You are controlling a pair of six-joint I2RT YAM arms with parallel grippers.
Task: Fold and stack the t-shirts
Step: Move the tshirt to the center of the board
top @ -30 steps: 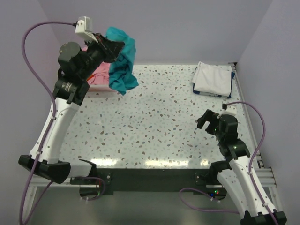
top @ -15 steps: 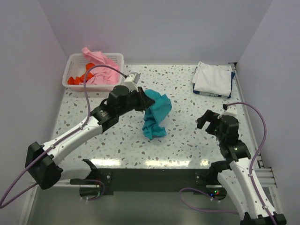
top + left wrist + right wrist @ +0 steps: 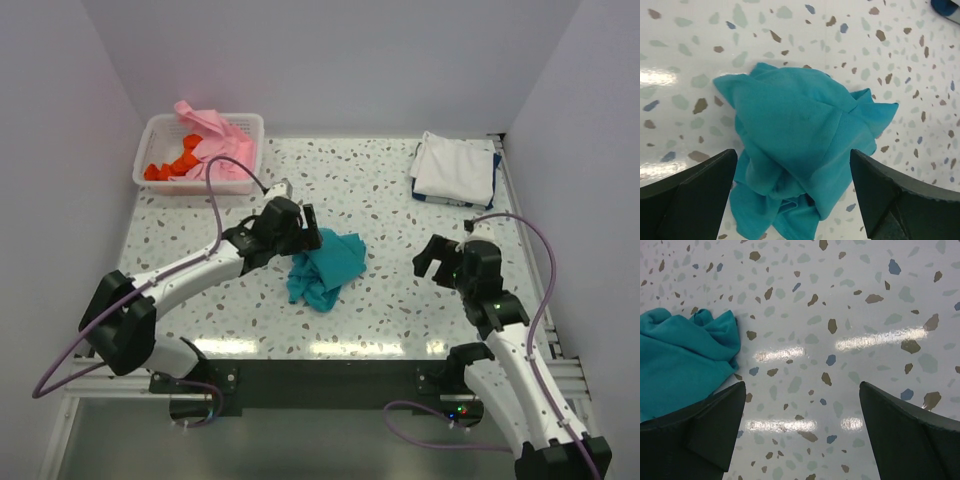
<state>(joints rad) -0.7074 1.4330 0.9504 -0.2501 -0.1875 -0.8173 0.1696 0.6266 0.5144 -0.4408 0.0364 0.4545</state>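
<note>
Top view: the teal shirt (image 3: 325,266) lies in a crumpled heap at the middle of the speckled table (image 3: 400,305). That looks like a sensible open spot for spreading it flat. The left gripper (image 3: 303,232) hangs over the heap's upper left edge. The right gripper (image 3: 437,258) waits at the right, apart from the cloth. In the upper right a white shirt (image 3: 455,165) sits folded square on a dark blue shirt (image 3: 422,197), probably the start of the stack. In the upper left a slatted plastic basket (image 3: 150,127) holds a pink shirt (image 3: 205,120) and an orange-red shirt (image 3: 165,170), both loose and unfolded.

Left wrist view: the dark fingers (image 3: 690,195) stand spread wide at the lower corners. The teal heap sits between and below them, and nothing is pinched. The cloth is soft and matte, bunched into peaks and deep folds, while the table is hard and glossy with light streaks.

Right wrist view: the fingers (image 3: 695,435) are also spread, with only bare table between them. A rounded fold of the teal shirt shows at the left edge.
</note>
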